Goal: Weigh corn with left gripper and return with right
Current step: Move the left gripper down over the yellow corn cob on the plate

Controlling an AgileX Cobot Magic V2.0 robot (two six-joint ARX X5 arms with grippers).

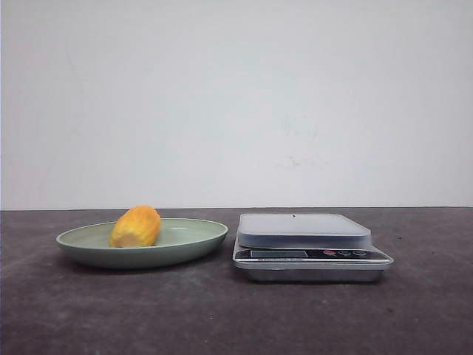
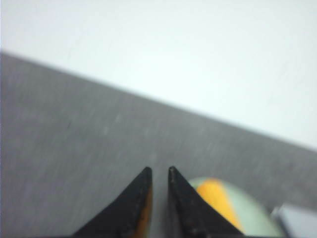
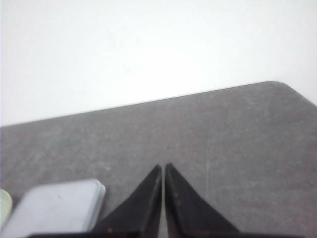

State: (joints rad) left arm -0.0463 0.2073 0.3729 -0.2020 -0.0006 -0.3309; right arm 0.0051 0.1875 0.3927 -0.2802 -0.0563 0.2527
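A: Where do we stand with the corn (image 1: 136,226)?

B: It lies on its side in the pale green plate (image 1: 199,240), left of the scale (image 1: 310,246), whose platform carries nothing. So we judge the weighing has not begun; we are at the reach for the pick.

A: And our left gripper (image 2: 158,171)?

B: Empty, its fingertips drawn nearly together with only a narrow gap between them. It sits off to one side of the plate, over the dark table (image 1: 222,310); in its wrist view the corn shows just beyond one finger. We will need to spread the fingers before closing on the cob.

A: The right gripper (image 3: 164,166)?

B: Fingertips almost touching, holding nothing, high above the table, waiting its turn for the return.

A: Anything in our way?

B: Neither arm appears in the front view, and nothing lies between plate and scale. The plate's raised rim is the one thing to clear, and we suspect the rounded cob may roll if pinched off-centre
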